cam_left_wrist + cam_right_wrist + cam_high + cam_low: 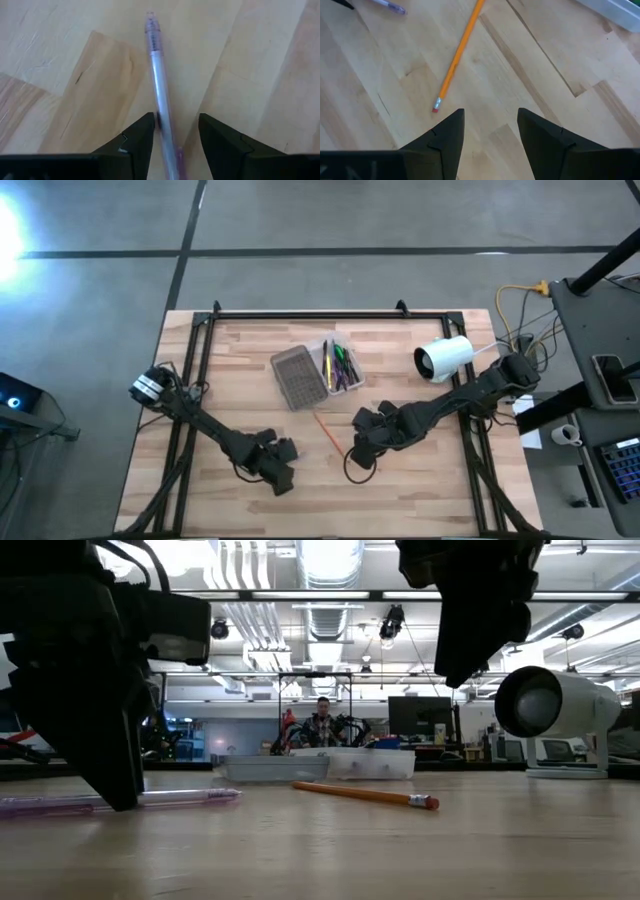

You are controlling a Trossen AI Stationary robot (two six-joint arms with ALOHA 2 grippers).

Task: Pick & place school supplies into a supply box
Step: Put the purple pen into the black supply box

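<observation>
Clear pen (159, 80): lies flat on the bench (400, 490), purple-tinted at both ends, its barrel running between the left end effector's fingers, nearer one of them.
Left end effector (175, 131): low over the pen, fingers spread, not yet closed on the barrel.
Step in hand, judged: grasping the pen. Centre the barrel between the fingers, settle fully to the wood, then close squarely so the round barrel does not roll out.
Orange pencil (457, 55): loose on the bench, eraser end just ahead of the right end effector.
Right end effector (490, 127): fingers spread, holding nothing, above the bench.
Supply box (315, 370): open at mid-bench, pens in the clear half, well apart from the pen.
White camera (445, 358): beyond the right arm.
Writing: none legible.
</observation>
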